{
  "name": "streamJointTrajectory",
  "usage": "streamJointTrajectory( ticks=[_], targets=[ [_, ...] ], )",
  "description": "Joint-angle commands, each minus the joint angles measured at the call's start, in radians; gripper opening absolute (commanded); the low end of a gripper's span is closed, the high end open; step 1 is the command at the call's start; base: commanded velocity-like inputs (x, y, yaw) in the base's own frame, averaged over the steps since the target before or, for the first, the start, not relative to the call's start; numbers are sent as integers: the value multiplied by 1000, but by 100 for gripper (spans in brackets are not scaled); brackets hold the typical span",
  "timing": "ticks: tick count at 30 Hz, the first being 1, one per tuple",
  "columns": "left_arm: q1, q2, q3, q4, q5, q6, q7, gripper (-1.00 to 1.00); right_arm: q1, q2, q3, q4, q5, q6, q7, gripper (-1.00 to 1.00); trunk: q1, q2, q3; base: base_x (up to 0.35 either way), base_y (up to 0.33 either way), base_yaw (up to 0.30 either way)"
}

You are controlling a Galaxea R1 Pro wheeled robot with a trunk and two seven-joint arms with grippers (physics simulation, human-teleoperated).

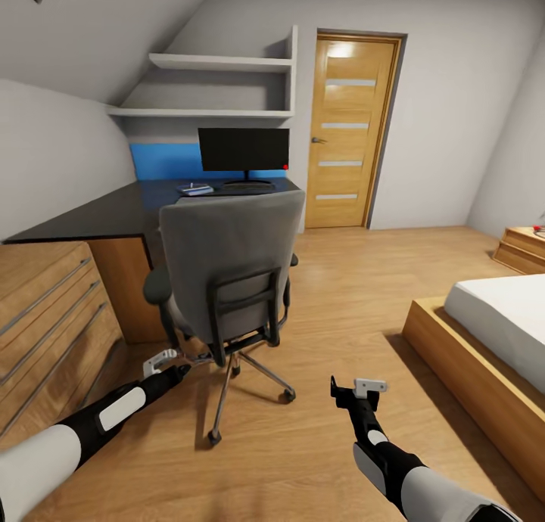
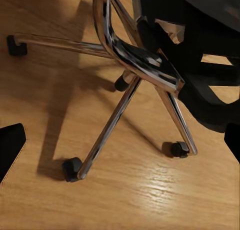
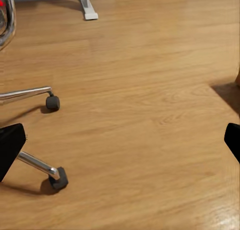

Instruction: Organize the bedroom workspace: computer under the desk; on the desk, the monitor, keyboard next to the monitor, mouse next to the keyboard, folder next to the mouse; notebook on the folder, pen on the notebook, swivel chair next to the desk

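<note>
The swivel chair (image 1: 227,268) stands on the bedroom's plank floor (image 1: 348,295) before the desk (image 1: 113,212). Both the left gripper (image 1: 163,361) and the right gripper (image 1: 356,389) hang spread and empty; a small blue thing by the monitor (image 1: 244,149) may be the folder (image 1: 195,190).

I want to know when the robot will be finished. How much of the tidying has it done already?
Looks done: the monitor stands on the desk, with the keyboard in front of it and something blue and flat beside that. In hand: nothing; the left gripper and right gripper are open and empty behind the swivel chair. Left: I can't tell about the mouse, notebook, pen or computer.
</note>
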Motion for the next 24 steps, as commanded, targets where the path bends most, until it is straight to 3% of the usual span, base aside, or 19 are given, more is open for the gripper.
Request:
streamJointTrajectory(
  ticks=[1, 13, 24],
  targets=[
    [-1, 2, -5, 0, 7, 0, 5, 100, -1, 0, 9, 0, -3, -2, -8, 100, 0, 0, -1, -2, 0, 183],
    [-1, 2, -1, 7, 9, -3, 11, 100, -1, 0, 9, 0, -4, -2, -8, 100, 0, 0, -1, 3, 0, 249],
    [-1, 1, -4, 5, 6, -4, 11, 100, -1, -1, 7, -1, -5, -1, -8, 100, 0, 0, -1, 155, 0, 32]
  ],
)
